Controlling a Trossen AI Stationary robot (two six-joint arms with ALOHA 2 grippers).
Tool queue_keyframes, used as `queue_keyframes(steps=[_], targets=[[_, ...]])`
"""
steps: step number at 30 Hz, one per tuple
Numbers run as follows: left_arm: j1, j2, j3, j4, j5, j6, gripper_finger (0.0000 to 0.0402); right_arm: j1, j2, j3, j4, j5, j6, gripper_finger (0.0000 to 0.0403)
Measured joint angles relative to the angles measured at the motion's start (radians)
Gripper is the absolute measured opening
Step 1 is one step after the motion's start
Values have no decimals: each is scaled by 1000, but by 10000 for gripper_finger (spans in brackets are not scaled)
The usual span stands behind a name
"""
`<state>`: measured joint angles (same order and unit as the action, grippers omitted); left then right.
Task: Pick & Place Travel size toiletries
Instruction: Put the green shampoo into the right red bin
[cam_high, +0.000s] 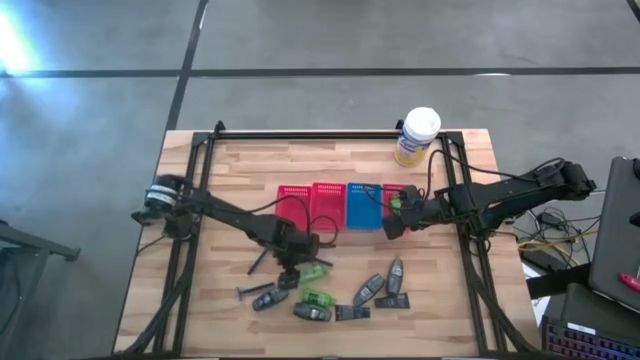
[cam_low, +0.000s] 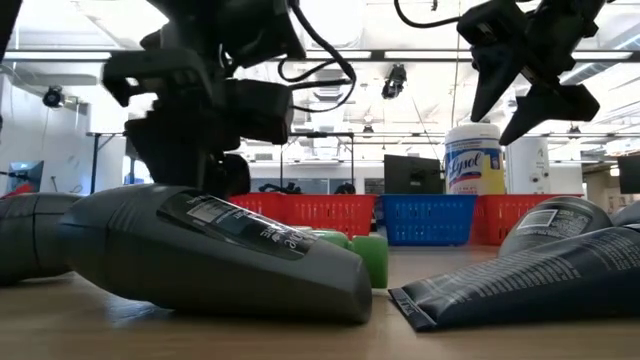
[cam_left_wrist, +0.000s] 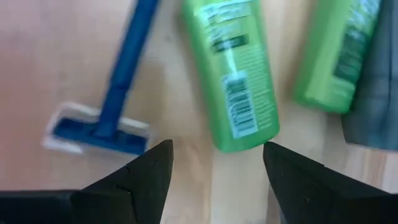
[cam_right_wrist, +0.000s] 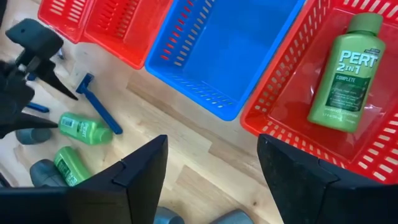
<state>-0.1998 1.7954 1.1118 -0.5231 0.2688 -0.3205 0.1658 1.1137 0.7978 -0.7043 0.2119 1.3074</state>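
Note:
My left gripper (cam_high: 292, 268) (cam_left_wrist: 217, 146) is open and hovers low over the table, its fingers on either side of the near end of a bright green bottle (cam_left_wrist: 239, 81) (cam_high: 313, 271) that lies on its side, not touching it. A second green bottle (cam_left_wrist: 339, 56) and a blue razor (cam_left_wrist: 118, 93) lie beside it. My right gripper (cam_high: 393, 222) (cam_right_wrist: 211, 140) is open and empty above the near edge of the rightmost red basket (cam_right_wrist: 292, 118), where another green bottle (cam_right_wrist: 347, 68) lies flat. Grey tubes (cam_high: 367, 289) and dark sachets (cam_high: 352, 312) lie near the table's front.
A blue basket (cam_high: 364, 206) and two more red baskets (cam_high: 310, 204) stand in a row at mid-table. A yellow canister with a white lid (cam_high: 417, 136) stands at the far right. A dark razor (cam_high: 250, 290) lies front left. A grey tube (cam_low: 220, 250) lies close to the low camera.

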Motion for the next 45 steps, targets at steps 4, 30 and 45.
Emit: queue_keyframes(steps=[4,30,45], targets=[[2,-17,6,3,-14,-30,255,0,0,-2,3,0,-1,258],[-74,46,47,94,-272,3,306,0,0,-32,3,1,-35,271],[-93,84,47,96,-282,128,250,0,0,-35,4,0,-30,242]])
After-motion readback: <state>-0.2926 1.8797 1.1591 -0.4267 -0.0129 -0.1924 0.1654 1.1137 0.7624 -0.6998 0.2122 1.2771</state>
